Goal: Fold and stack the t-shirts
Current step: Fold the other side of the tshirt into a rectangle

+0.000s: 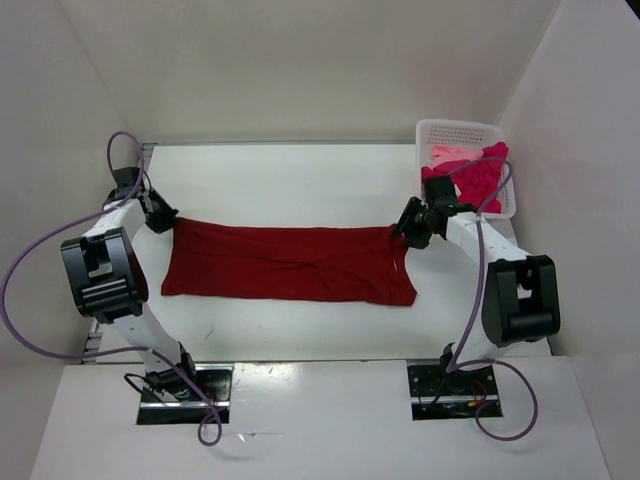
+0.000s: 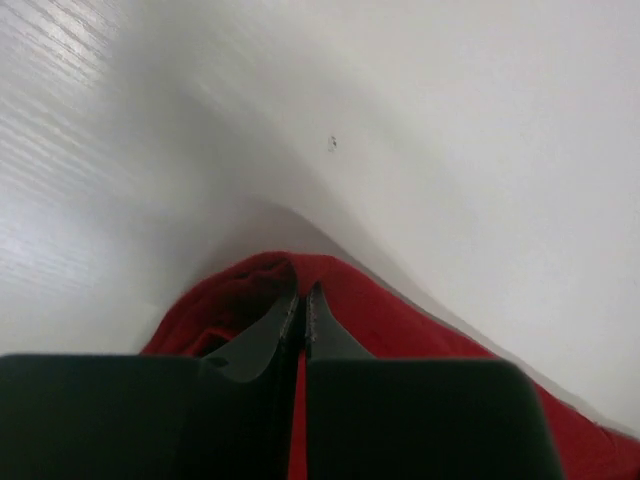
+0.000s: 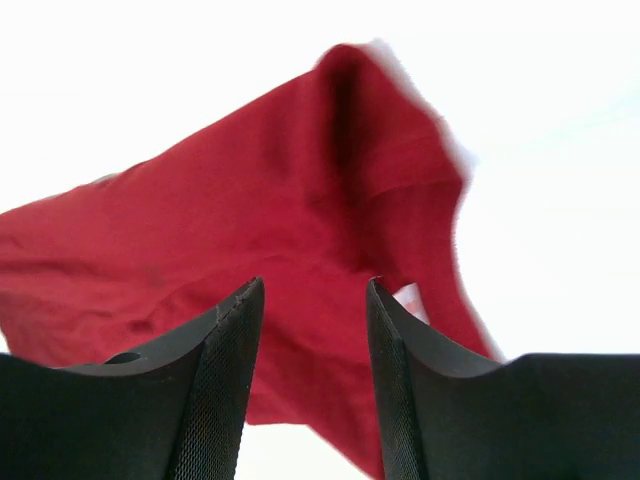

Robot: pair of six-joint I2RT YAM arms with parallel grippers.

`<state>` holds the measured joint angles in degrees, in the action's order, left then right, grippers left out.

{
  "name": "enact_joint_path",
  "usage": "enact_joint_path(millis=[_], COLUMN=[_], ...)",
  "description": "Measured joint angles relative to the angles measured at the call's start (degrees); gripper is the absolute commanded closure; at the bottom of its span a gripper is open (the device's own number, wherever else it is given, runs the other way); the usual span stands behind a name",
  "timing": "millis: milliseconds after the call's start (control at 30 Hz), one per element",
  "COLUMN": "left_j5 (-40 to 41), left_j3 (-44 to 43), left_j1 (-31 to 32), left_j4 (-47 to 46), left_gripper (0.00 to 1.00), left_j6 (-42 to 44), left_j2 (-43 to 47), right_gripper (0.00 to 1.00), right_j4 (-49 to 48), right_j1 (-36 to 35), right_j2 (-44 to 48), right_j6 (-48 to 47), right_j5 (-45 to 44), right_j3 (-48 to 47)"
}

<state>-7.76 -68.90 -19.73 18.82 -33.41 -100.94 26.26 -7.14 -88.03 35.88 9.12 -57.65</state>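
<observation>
The white perforated basket stands at the far right corner of the white table, with a heap of bright magenta-pink t-shirts and a pale pink t-shirt in it. The dark red t-shirt lies outside the basket, to the left of it and nearer the arm bases, stretched into a long flat band whose right end stops short of the basket's near left corner. The right gripper sits just below and to the left of the basket, at that right end of the band. In the right wrist view the right gripper has its jaws spread. The dark red cloth lies beyond and beneath the tips, and nothing is clamped between them. The left gripper is at the band's other end, well apart from the basket across the table, on the shirt's far left corner. In the left wrist view the left gripper has its jaws pressed together, with a bunched fold of red cloth rising around the tips and a thin strip of red showing between the fingers, so it pinches the shirt's edge.
</observation>
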Motion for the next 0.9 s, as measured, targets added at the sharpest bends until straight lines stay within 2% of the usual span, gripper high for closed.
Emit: enact_joint_path(millis=[67,167,200,233,267,367,600,700,800,900], left_j5=[0.2,0.7,0.8,0.9,1.1,1.5,0.3,0.5,-0.6,-2.8], left_j3=[-0.7,-0.8,-0.8,-0.8,-0.7,-0.4,4.4,5.6,7.4,10.4], left_j1=[0.0,0.0,-0.1,-0.1,-0.3,-0.5,0.3,5.3,13.9,20.8], left_j4=[-0.9,-2.2,-2.5,-2.5,-2.6,-3.0,-4.7,-5.0,-5.8,-6.2], left_gripper=[0.8,0.52,0.36,0.27,0.24,0.24,0.5,0.53,0.53,0.53], left_j6=[0.0,0.1,0.0,0.0,-0.2,-1.6,-4.6,-4.5,-4.4,-4.7], left_j2=[-1.9,-4.9,-5.6,-6.0,-6.2,-5.4,4.0,9.0,12.1,13.9], right_gripper=[0.46,0.42,0.42,0.4,0.4,0.42,0.61,0.67,0.88,0.96], right_j4=[-0.2,-0.4,-0.6,-0.8,-0.9,-2.1,-3.6,-4.1,-5.2,-5.7], right_j1=[0.3,0.3,0.3,0.3,0.3,0.3,-0.1,-0.8,-1.4,-1.6], right_j2=[-0.8,-1.9,-2.3,-2.7,-3.0,-4.3,-7.7,-9.0,-10.5,-11.5], right_j6=[0.0,0.0,0.0,0.0,0.0,0.0,0.2,0.2,0.5,1.2], right_j5=[-0.3,-0.4,-0.5,-0.5,-0.5,-0.1,1.9,2.2,2.4,2.3], right_j3=[0.0,0.0,0.0,0.0,0.0,0.0,-0.1,-0.3,-1.2,-2.3])
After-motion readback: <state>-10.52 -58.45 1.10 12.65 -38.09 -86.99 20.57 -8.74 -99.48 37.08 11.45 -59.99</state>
